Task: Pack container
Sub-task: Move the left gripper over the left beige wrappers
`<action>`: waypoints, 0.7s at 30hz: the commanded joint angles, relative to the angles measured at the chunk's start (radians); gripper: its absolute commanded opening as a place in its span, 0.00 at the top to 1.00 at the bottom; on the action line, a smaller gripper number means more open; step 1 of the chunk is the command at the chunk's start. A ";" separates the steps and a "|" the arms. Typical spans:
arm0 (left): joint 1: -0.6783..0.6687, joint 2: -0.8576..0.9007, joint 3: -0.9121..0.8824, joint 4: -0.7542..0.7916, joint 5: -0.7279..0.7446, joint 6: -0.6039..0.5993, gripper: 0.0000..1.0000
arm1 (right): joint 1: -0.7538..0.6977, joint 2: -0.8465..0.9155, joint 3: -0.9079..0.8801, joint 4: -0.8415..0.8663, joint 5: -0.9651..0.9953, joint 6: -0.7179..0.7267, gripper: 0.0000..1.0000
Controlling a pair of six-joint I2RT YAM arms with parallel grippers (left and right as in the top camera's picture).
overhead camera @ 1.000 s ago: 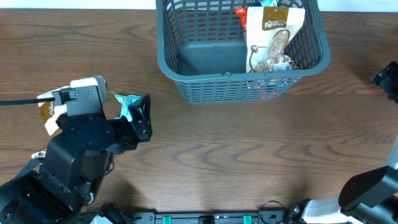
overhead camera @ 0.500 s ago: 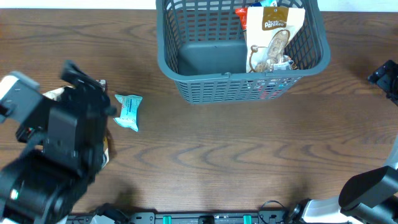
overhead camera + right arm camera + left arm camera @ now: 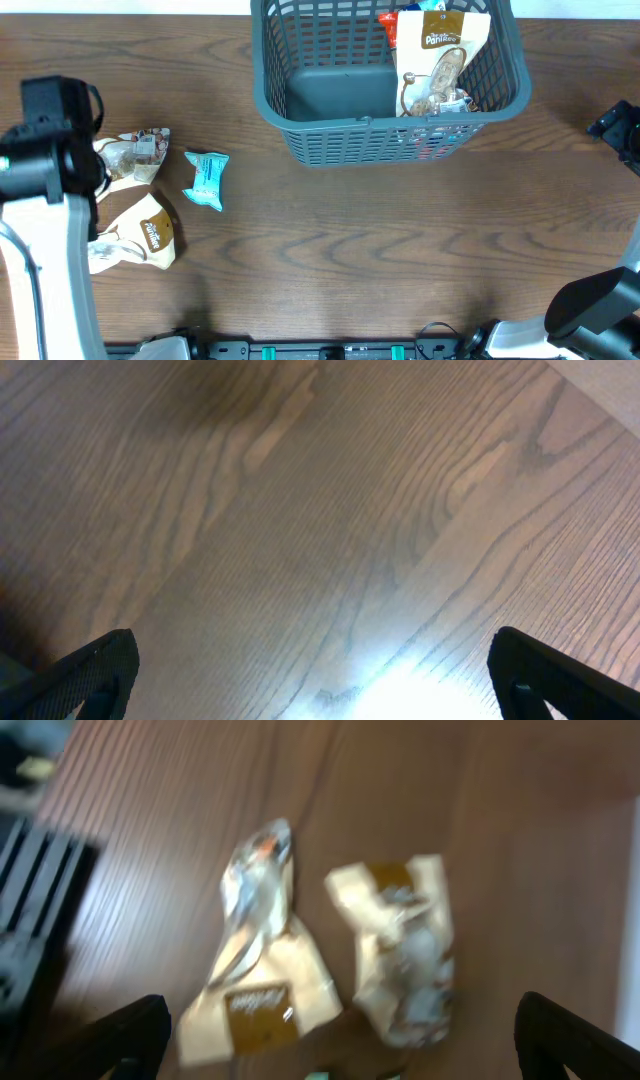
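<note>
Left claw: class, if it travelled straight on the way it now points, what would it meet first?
The left claw would likely meet the flat tan packet or the crumpled tan packet on the table, both ahead of its open jaws; blur hides which comes first.

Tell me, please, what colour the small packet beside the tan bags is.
The small packet is light turquoise, clearest in the overhead view.

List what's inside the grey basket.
In the grey basket, a tan snack bag sits at the right, with an orange packet partly hidden behind it. The left floor is bare. Whatever lies under the bag is covered.
</note>
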 commanded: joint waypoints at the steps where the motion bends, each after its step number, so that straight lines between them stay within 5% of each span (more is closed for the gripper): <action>1: 0.010 0.066 0.012 -0.022 0.147 -0.010 0.02 | -0.006 0.000 -0.005 -0.006 -0.002 0.014 0.01; 21: 0.118 0.320 -0.022 -0.114 0.228 -0.143 0.01 | -0.008 0.000 -0.064 -0.003 0.137 0.013 0.01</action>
